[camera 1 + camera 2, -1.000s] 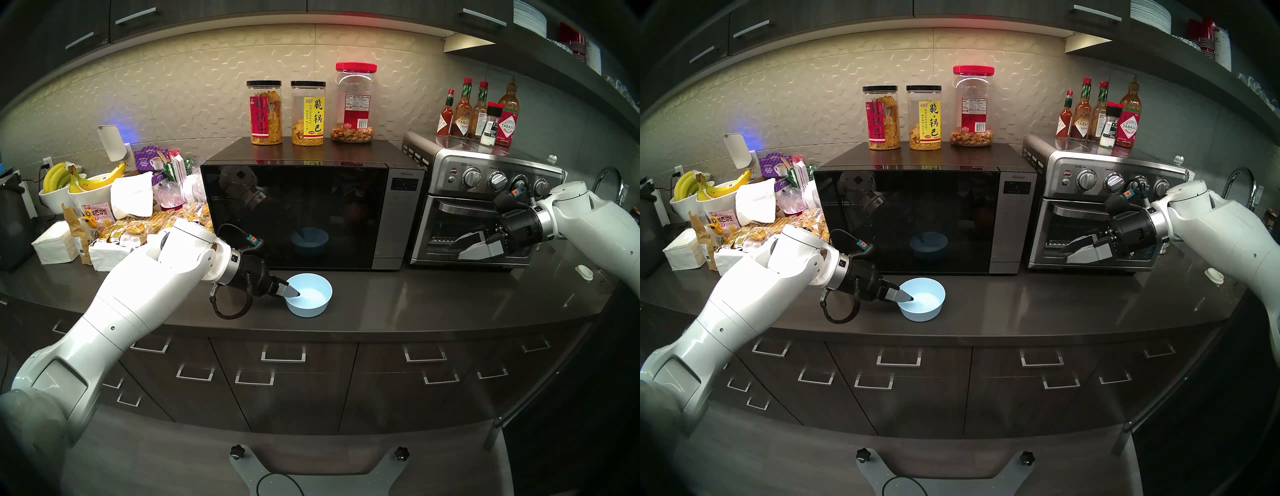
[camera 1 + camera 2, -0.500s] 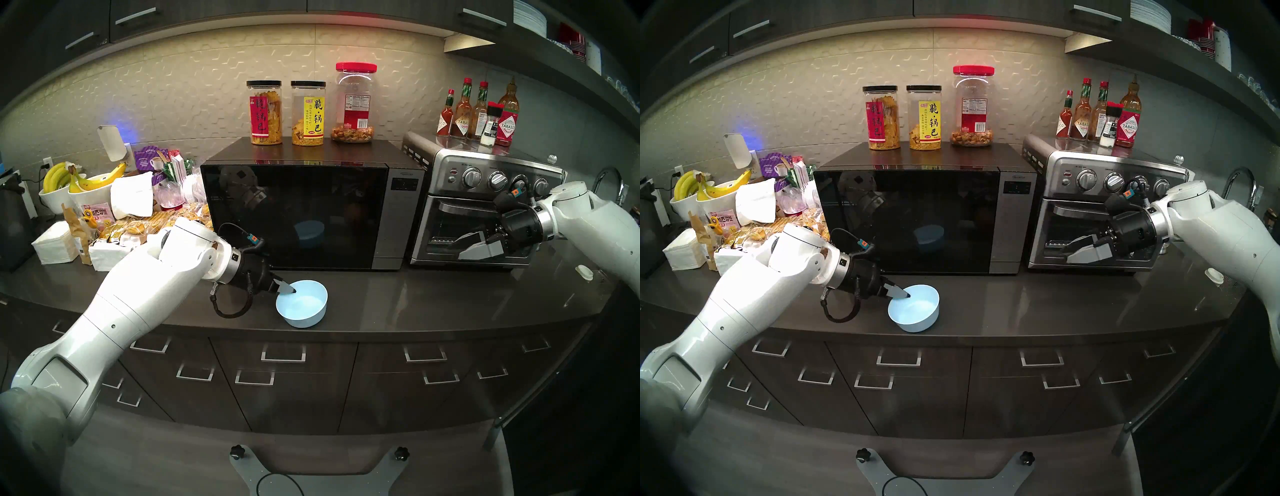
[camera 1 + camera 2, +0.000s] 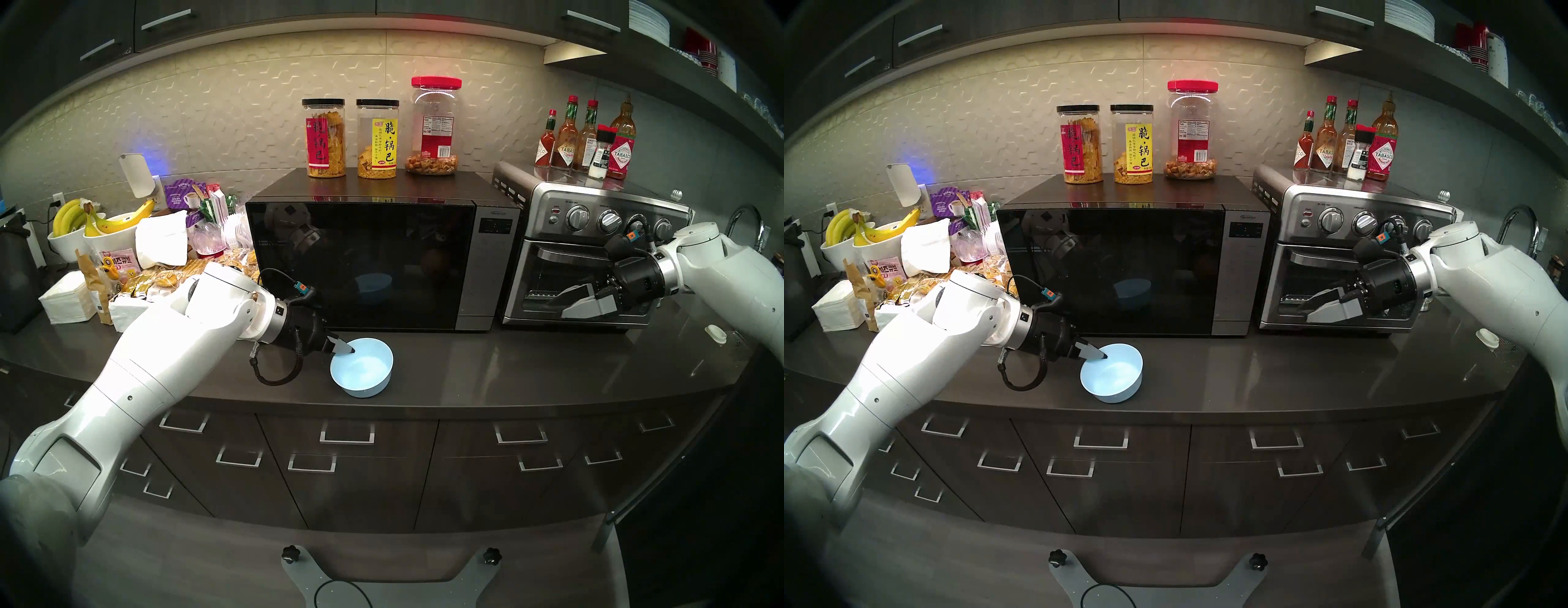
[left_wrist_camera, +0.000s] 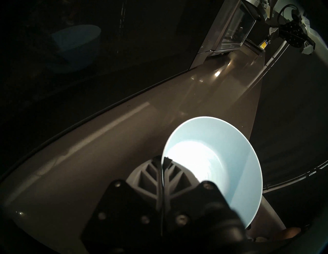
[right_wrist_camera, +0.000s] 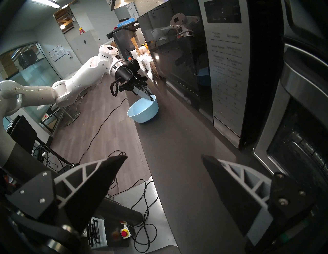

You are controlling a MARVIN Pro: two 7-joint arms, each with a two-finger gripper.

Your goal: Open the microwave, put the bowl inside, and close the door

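Observation:
The light-blue bowl (image 3: 365,369) (image 3: 1115,375) (image 5: 142,113) is tilted toward me at the counter's front edge, in front of the microwave (image 3: 494,263). My left gripper (image 3: 350,350) (image 3: 1102,356) (image 4: 162,159) (image 5: 151,98) is shut on the bowl's (image 4: 221,159) left rim, one finger inside and one outside. I cannot tell whether the bowl's base touches the counter. The glossy black door (image 3: 360,254) (image 3: 1110,263) is closed and reflects the bowl. My right gripper (image 3: 560,309) (image 3: 1303,312) (image 5: 164,157) hangs open and empty in front of the toaster oven.
A steel toaster oven (image 3: 594,220) stands right of the microwave, with sauce bottles (image 3: 589,140) on top. Three jars (image 3: 377,140) sit on the microwave. Snack packets (image 3: 178,280), napkins and banana bowls (image 3: 102,237) crowd the left counter. A small white lid (image 3: 716,333) lies far right.
My left gripper has shut on the bowl's rim, tipped the bowl up and drawn it a little to the left. The right arm has not moved.

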